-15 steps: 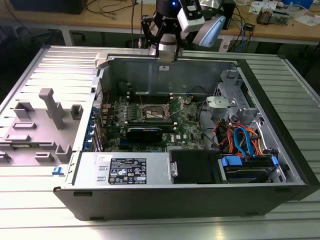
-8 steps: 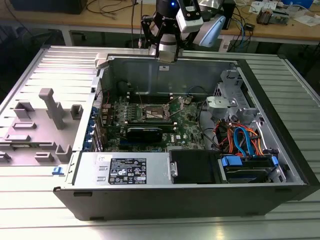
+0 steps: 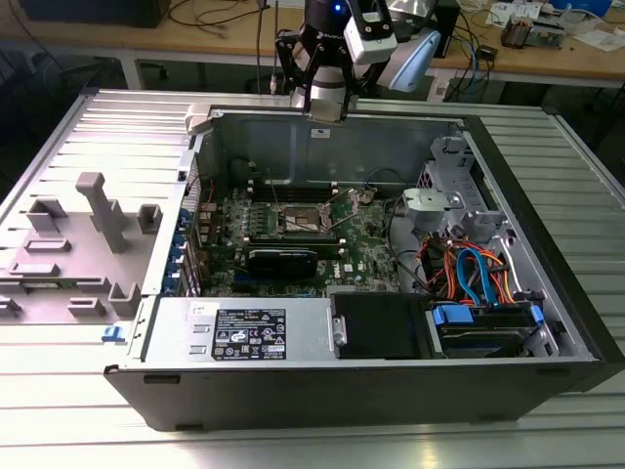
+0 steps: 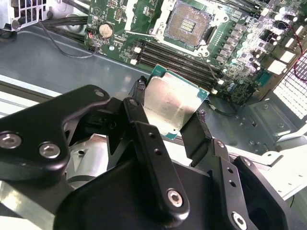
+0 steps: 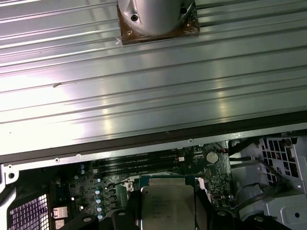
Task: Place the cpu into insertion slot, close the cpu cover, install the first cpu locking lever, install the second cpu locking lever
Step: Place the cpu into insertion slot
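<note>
Square cpu (image 4: 175, 103), shiny silver top, green rim, gripped between jaws, apart from empty insertion slot (image 4: 191, 24).

Bright, even overhead light fills the exterior view; the ribbed counter (image 3: 557, 147) gleams pale, with a white sheen along its near edge; the case (image 3: 342, 396) front wall lies in shadow; in the first wrist view broad glare bands wash out the counter's ribs; in the second wrist view the cpu (image 4: 172, 103) top flares white, while the fingers (image 4: 144, 129) read near-black.
</note>
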`<state>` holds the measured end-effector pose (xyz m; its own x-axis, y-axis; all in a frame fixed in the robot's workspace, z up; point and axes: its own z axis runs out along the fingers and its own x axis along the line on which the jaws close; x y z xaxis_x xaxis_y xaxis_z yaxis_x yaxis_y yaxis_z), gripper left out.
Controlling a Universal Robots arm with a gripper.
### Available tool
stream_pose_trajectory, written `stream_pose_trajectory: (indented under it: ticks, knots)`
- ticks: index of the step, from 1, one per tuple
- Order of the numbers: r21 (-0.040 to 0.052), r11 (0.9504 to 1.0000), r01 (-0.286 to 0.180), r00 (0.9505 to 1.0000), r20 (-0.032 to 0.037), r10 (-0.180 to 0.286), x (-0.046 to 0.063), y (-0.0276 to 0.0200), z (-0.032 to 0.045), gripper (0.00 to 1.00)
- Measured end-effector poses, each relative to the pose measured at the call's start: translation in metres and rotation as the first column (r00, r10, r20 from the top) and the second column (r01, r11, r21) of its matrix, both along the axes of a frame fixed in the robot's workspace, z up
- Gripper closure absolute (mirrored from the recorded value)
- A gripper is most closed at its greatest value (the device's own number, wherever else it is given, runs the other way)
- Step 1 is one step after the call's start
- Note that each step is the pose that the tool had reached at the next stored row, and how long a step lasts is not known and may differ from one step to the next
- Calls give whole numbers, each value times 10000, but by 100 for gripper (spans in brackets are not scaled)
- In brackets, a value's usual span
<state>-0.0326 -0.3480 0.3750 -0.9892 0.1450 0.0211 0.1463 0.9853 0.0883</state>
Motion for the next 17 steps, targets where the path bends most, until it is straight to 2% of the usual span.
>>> stream_pose_trajectory:
  ticks: [9,17]
  knots:
    - [0,9999,110,9999,0,-110,0,-2,-1,45]
    - [-6,9959,908,9959,-1,-908,-1,-15,-7,45]
